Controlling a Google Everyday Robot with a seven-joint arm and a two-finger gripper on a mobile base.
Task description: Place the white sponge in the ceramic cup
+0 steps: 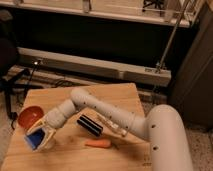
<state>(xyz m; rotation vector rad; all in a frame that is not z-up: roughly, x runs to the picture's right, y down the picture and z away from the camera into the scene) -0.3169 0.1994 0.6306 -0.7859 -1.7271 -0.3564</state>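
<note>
While at lower left of the frame:
Gripper (40, 136): closed on the white sponge (35, 140)
Ceramic cup (47, 143): directly beneath

1. The two-finger gripper (41, 134) is closed on the bright blue soft white sponge (34, 140) at the table's front-left, right over the small white ceramic cup (46, 142), so there is no free way into the cup from above.
2. The red-orange round bowl (30, 116) stands just behind, it seems almost touching.
3. To the right, the black striped block (90, 125) and the orange carrot-like piece (97, 143) lie under the white arm (100, 111).
4. The wooden table (55, 97) is bare at the back-left.
</note>
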